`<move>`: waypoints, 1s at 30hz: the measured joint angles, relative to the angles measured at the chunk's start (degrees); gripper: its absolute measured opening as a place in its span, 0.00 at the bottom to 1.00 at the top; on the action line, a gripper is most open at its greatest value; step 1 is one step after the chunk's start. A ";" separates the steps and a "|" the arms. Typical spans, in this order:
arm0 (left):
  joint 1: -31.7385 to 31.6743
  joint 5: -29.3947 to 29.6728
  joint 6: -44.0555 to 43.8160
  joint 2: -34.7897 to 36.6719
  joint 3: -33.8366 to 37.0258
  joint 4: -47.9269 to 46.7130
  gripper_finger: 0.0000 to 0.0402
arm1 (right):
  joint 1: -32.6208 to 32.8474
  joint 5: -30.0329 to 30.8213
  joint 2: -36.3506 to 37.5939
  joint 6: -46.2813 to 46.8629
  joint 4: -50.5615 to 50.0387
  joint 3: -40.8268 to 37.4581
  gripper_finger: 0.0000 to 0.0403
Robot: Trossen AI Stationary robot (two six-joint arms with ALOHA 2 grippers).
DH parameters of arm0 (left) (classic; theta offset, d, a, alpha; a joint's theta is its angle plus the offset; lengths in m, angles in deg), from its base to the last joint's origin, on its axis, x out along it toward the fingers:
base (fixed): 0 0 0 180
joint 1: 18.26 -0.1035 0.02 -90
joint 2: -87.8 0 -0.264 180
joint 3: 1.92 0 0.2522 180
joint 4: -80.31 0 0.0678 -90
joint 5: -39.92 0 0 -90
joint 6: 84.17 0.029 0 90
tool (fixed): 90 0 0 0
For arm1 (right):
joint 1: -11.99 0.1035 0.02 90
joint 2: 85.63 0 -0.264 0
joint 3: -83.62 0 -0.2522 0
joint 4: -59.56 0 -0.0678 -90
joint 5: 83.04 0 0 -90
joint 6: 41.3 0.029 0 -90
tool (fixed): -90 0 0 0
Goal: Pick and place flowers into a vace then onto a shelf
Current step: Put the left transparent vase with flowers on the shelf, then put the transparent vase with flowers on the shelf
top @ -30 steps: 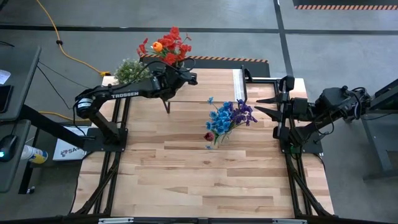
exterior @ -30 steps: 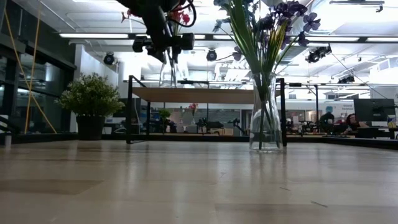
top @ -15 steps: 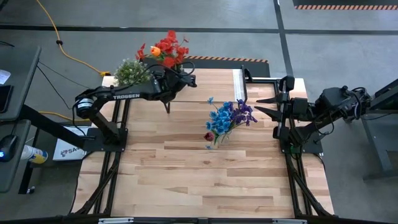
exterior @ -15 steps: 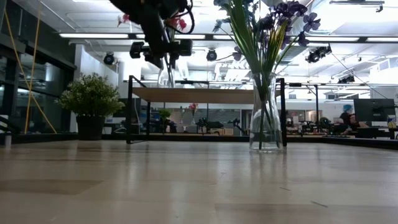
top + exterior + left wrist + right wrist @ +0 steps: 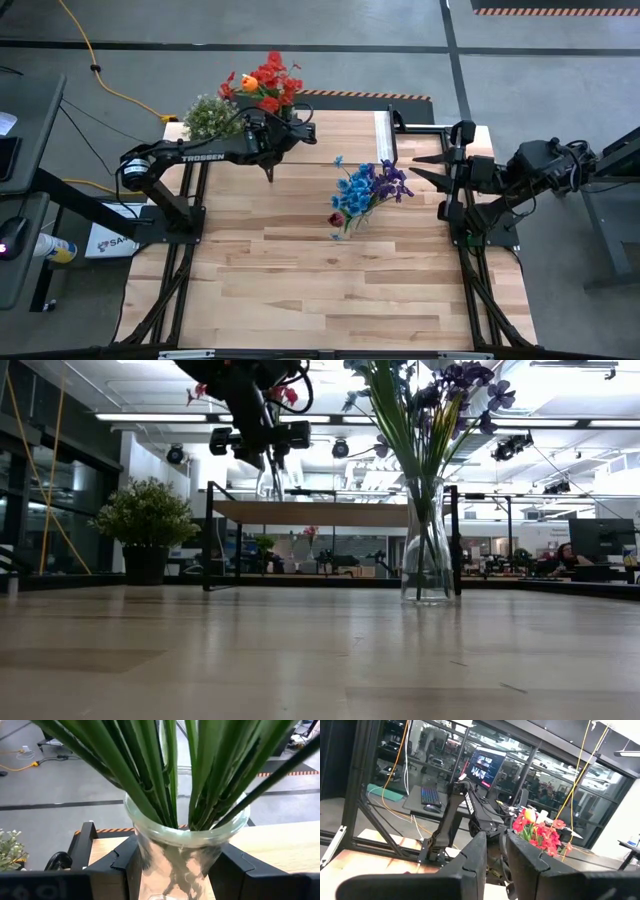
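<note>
Holding a glass vase in the left gripper, I see it standing on the shelf at the back of the table. From the left wrist cam both dark fingers press on the glass sides, so the grip is clamped on the vase. Green stalks fill its mouth, and the red and orange flowers stand above, past the table's back edge in the high view. In the low view the vase bottom rests on the shelf board, as far as I can tell.

Second vase stands on the table approx. in the middle, with blue and purple flowers in it. It is just in front of the shelf's right side and well apart from the left gripper.

Right gripper waits at the right table edge, pointing to the centre, holding nothing. In the right wrist cam its fingers are close together with only a narrow gap.

Bushy potted plant sits at the back left corner, beside the left arm.
</note>
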 joint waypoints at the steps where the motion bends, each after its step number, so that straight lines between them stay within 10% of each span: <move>1: 0.00 -0.05 -0.04 0.00 0.00 0.00 0.51 | -0.02 -0.03 0.00 0.00 0.00 0.00 0.17; 16: 0.04 -1.78 -3.23 -0.22 0.31 -2.77 0.88 | -0.01 -0.22 0.00 0.10 0.01 0.01 0.17; 30: 1.93 -0.43 -1.46 0.44 0.25 -3.68 0.94 | 0.00 -0.19 0.00 0.17 0.01 0.00 0.17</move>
